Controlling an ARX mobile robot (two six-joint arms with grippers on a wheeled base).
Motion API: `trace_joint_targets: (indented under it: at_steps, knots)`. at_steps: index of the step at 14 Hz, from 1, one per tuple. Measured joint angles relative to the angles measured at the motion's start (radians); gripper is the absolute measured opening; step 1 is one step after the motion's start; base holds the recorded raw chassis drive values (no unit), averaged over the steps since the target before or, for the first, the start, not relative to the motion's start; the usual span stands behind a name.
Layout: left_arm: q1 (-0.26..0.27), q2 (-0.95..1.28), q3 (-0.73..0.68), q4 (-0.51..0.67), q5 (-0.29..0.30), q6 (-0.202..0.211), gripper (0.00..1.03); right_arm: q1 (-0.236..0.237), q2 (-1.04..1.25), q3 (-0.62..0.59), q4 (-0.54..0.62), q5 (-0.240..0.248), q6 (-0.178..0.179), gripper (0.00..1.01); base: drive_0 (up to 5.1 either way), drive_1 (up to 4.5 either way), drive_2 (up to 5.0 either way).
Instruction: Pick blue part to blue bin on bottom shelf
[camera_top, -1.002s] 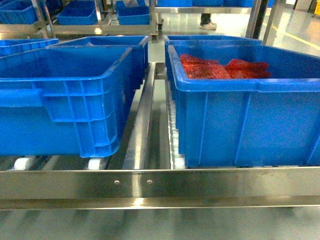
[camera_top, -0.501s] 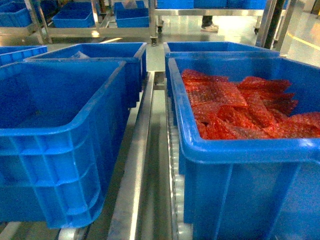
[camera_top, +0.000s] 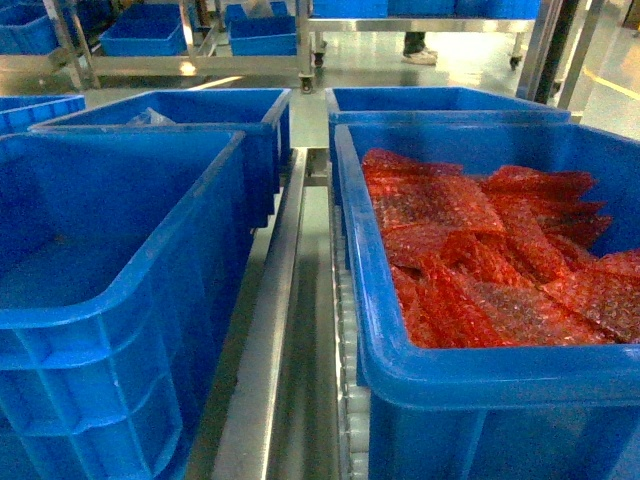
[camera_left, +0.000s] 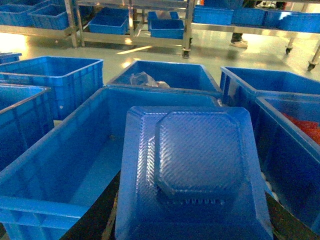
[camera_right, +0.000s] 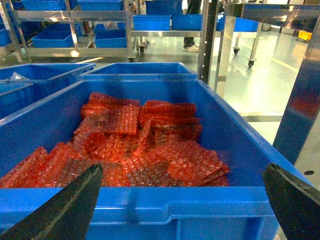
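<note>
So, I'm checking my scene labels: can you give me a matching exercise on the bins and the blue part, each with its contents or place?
Things:
1. front left bin
2. front right bin
3. rear left bin
4. blue part

States:
A. holds red bubble-wrap bags
B. close before the left wrist camera
C. nothing visible inside
D. holds a crumpled clear bag

Pairs: 1-C; 2-A; 3-D; 4-B
</note>
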Motion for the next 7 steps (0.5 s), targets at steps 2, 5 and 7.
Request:
trace_joint_targets:
  at_steps: [2, 5, 7]
  knots:
    - [0.0, 0.0, 0.0, 0.0, 0.0, 0.0, 0.43, 0.0, 0.0, 0.0, 0.0, 0.0, 0.0, 0.98, 0.0, 0.0, 0.0]
    - [0.0, 0.0, 0.0, 0.0, 0.0, 0.0, 0.43, 0.0, 0.0, 0.0, 0.0, 0.0, 0.0, 0.98, 0.0, 0.0, 0.0]
    - [0.0, 0.0, 0.0, 0.0, 0.0, 0.0, 0.43, 0.0, 0.0, 0.0, 0.0, 0.0, 0.0, 0.98, 0.0, 0.0, 0.0]
